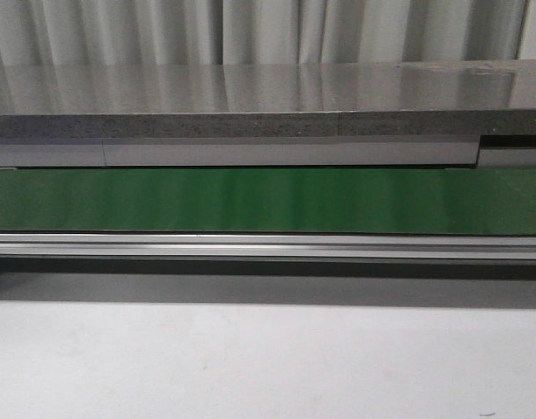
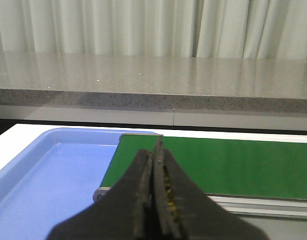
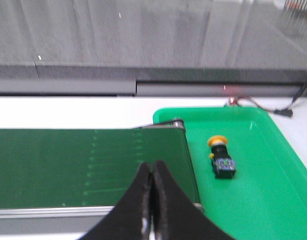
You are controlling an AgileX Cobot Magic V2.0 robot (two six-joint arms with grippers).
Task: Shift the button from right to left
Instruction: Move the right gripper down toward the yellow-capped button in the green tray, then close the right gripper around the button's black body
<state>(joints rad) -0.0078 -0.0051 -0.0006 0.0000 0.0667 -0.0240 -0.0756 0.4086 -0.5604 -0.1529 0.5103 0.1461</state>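
Green belt point(image 1: 268, 201) – grey counter point(image 1: 250, 92), white table point(image 1: 268, 358)

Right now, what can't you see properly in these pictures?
- Front view: only the green belt shows; both trays, the button and both arms lie outside the frame.
- Left wrist view: the shut left pincer covers part of the blue tray, whose near side is cut off by the edge.
- Right wrist view: the button in the green tray is too small and blurred to read; the shut right pincer hides some belt.
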